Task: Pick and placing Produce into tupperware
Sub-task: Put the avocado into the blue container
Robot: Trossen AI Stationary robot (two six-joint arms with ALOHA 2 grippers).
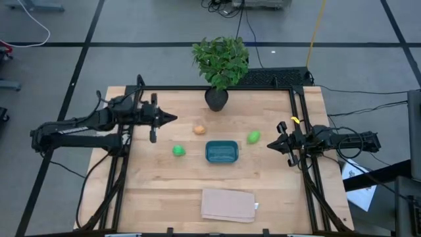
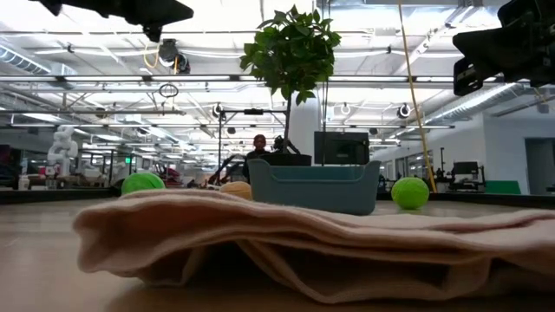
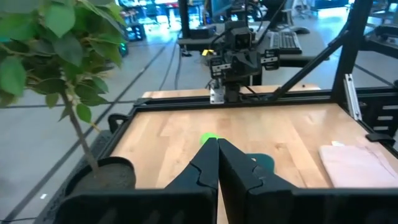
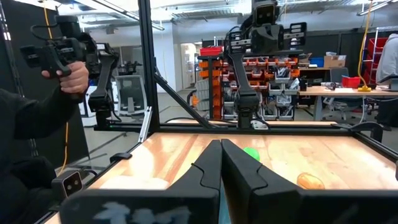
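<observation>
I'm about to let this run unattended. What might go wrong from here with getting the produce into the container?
1. The left gripper and right gripper are both shut and empty; either must open before it can grasp.
2. The green pieces and the orange one are small and round, so a nudge may roll them.
3. The container is small and light-looking; a sloppy drop could push it.
</observation>
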